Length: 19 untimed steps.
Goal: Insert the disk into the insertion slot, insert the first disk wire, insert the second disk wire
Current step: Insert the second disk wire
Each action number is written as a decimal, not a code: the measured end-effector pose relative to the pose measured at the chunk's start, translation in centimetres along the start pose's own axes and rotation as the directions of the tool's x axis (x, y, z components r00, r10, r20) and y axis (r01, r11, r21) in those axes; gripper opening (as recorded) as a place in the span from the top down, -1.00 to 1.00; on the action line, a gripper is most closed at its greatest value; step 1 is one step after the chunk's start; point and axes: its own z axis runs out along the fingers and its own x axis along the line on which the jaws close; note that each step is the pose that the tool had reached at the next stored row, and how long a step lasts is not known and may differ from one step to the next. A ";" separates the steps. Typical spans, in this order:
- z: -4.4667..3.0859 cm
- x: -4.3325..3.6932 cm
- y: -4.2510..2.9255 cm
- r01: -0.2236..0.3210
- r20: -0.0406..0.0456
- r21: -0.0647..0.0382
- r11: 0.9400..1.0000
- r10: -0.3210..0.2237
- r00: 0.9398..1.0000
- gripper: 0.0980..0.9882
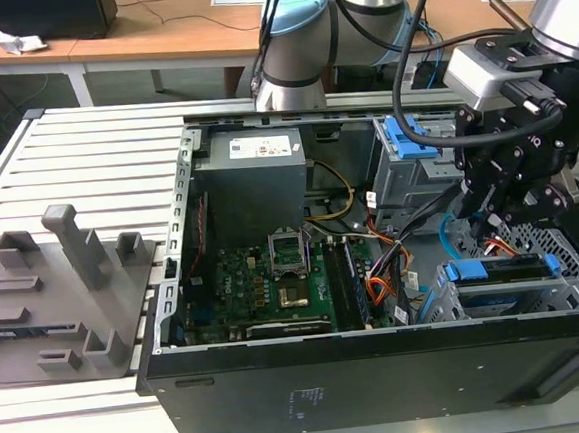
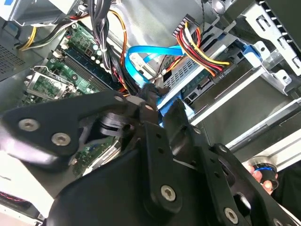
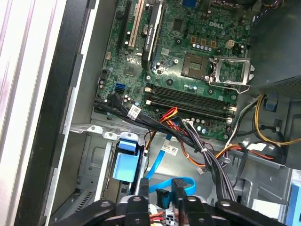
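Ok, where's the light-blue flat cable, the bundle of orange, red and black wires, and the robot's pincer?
Smooth light-blue flat cable (image 2: pixel 149 51): second wrist view, on its looping middle.
Bundle of orange, red and black wires (image 2: pixel 200 46): second wrist view, mid-bundle by the plug.
Black pincer (image 3: pixel 160 195): first wrist view, between its fingertips.

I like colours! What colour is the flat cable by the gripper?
Light blue. The second disk wire shows best in the second wrist view.
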 end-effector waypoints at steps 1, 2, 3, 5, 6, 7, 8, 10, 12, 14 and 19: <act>0.00 0.00 0.00 0.000 0.000 0.000 1.000 0.000 1.000 0.59; 0.01 0.00 0.00 0.000 0.000 0.000 1.000 0.000 1.000 0.85; 0.01 0.00 0.00 0.000 -0.001 0.000 1.000 0.000 1.000 0.85; 0.01 0.00 0.00 0.000 -0.001 0.000 1.000 0.000 1.000 0.85; 0.01 0.06 0.01 0.000 -0.002 0.000 1.000 0.000 1.000 0.85; 0.01 0.32 0.07 0.000 -0.002 0.000 1.000 0.000 1.000 0.85; 0.00 0.80 0.16 0.000 -0.001 0.000 1.000 0.000 1.000 0.85; -0.01 1.65 0.33 0.000 -0.001 0.000 1.000 0.000 1.000 0.85; -0.02 2.30 0.46 0.000 -0.001 0.000 1.000 0.000 1.000 0.85; -0.03 2.78 0.55 0.000 -0.001 0.000 1.000 0.000 1.000 0.85; 0.03 3.21 0.57 -0.012 -0.001 0.000 1.000 0.012 1.000 0.85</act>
